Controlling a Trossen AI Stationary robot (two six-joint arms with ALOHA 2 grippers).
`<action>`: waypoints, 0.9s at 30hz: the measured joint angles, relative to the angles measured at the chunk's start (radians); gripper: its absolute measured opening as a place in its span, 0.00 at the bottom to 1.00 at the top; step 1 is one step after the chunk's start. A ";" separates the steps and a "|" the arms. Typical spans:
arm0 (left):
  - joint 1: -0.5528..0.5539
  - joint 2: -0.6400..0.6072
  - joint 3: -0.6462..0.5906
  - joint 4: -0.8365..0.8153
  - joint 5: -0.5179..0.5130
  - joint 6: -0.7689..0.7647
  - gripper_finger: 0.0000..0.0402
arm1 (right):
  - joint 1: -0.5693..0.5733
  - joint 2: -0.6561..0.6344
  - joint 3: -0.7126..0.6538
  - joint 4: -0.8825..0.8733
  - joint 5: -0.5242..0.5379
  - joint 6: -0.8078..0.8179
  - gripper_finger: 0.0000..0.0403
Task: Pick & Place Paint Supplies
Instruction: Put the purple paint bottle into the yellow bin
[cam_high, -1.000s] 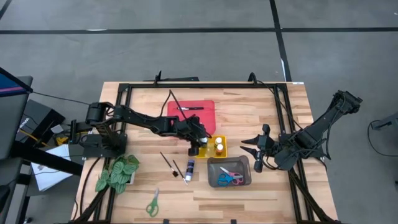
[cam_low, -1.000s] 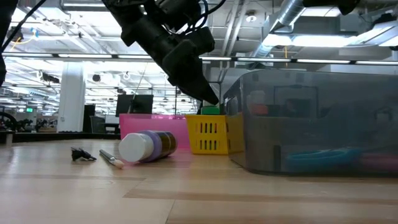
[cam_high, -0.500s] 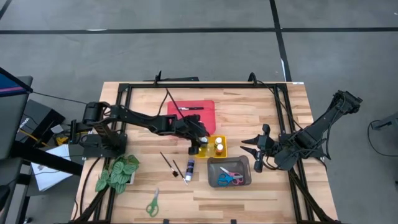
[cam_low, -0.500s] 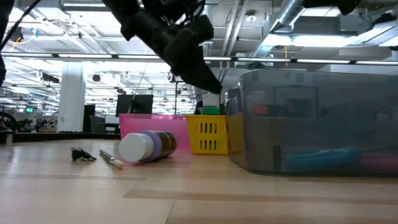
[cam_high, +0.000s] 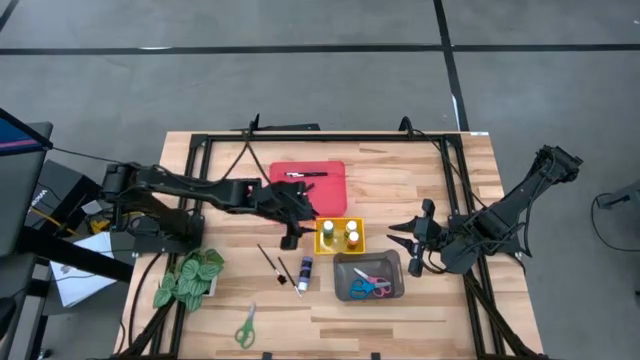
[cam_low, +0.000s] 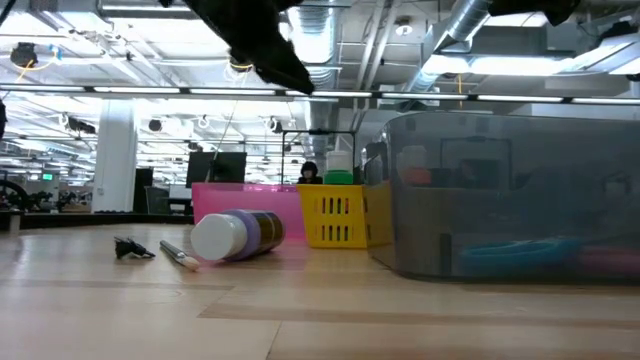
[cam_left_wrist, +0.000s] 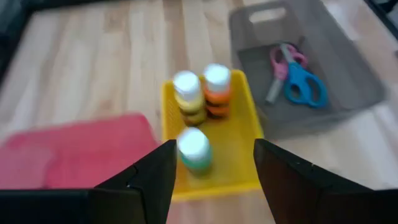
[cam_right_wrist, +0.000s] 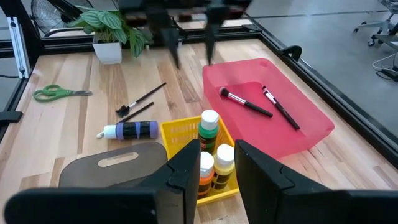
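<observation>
You are hovering the left gripper (cam_high: 291, 238), fingers apart and empty, high over the yellow tray's left edge, well behind the purple bottle (cam_high: 304, 267), lying lengthwise up-down at lower centre, far from the waiting right gripper (cam_high: 408, 240).

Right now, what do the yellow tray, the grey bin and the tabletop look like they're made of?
Yellow tray: likely molded plastic, since its wall is a slotted grid in bright, uniform colour.
Grey bin: translucent smoky plastic; the scissors inside show dimly through the wall.
Tabletop: light wood, apparently planks, with visible grain and seams.
</observation>
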 joint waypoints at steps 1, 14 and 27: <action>-0.012 -0.009 0.000 -0.019 0.000 -0.027 0.50 | 0.000 0.000 0.000 -0.001 0.000 0.000 0.23; -0.277 0.081 0.000 -0.224 -0.069 -0.229 0.44 | 0.000 0.000 0.000 -0.002 -0.001 0.002 0.23; -0.501 0.229 0.000 -0.137 -0.445 0.719 0.42 | 0.000 0.000 0.000 0.007 -0.027 0.002 0.23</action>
